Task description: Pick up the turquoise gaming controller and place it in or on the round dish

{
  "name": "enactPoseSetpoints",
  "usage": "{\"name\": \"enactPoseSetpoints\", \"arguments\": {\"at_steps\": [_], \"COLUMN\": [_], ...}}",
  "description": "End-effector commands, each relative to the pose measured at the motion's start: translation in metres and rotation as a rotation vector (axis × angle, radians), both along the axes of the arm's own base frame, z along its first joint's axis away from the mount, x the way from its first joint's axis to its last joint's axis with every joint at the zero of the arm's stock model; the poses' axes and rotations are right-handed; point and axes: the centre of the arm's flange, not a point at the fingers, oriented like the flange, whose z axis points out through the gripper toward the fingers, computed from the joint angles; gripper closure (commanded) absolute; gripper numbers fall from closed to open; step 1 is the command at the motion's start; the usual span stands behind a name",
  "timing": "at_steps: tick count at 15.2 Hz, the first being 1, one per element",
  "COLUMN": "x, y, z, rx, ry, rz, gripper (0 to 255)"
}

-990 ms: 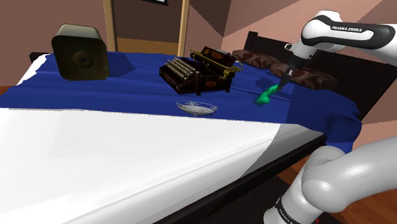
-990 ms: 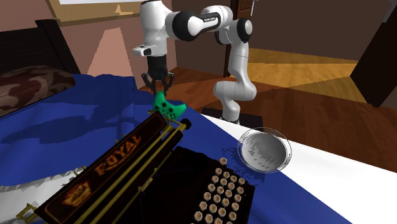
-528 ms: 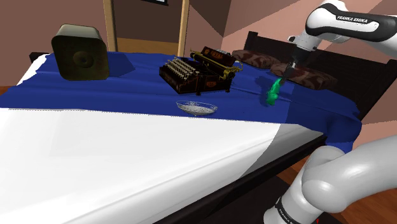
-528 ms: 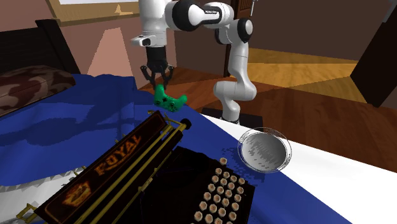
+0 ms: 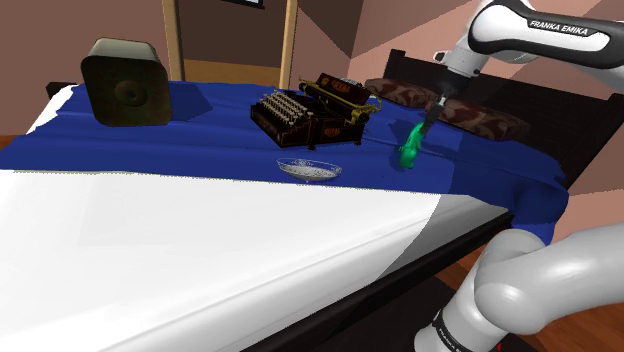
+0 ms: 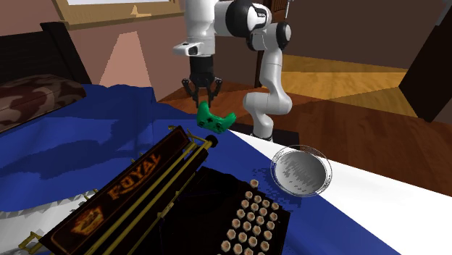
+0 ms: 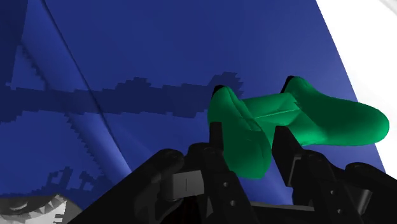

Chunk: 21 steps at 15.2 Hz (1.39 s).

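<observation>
Hanging from the black gripper (image 5: 431,110), a green gaming controller (image 5: 408,150) dangles over the blue bedcover (image 5: 200,130) in the shoulder view, well apart from the round dish (image 5: 309,169). The second exterior view shows it lifted beyond a typewriter (image 6: 166,203). In the wrist view the fingers clamp one grip lobe. It looks light, rigid and smooth, so this off-centre hold may swing.

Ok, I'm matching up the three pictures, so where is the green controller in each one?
Shoulder view: the controller hangs from the gripper, right of the typewriter.
Second exterior view: upper middle, beyond the typewriter.
Wrist view: clasped between the gripper's fingers.
Shared landmark: the blue cover beneath it.
</observation>
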Motion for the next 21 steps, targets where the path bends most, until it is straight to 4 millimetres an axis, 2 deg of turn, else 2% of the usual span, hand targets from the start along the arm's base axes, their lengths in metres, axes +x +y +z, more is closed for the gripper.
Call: {"name": "enactPoseSetpoints", "arguments": {"at_steps": [1, 13, 14, 15, 21], "x": [0.005, 0.037, 0.036, 0.036, 0.067], "y": [0.028, 0.183, 0.169, 0.169, 0.141], "z": [0.000, 0.001, 0.001, 0.001, -0.050], "rx": [0.000, 0.000, -0.001, -0.001, -0.166], "ry": [0.000, 0.000, 0.000, 0.000, -0.093], "rz": [-0.002, -0.002, -0.001, -0.001, 0.322], "gripper": [255, 255, 255, 0, 0]}}
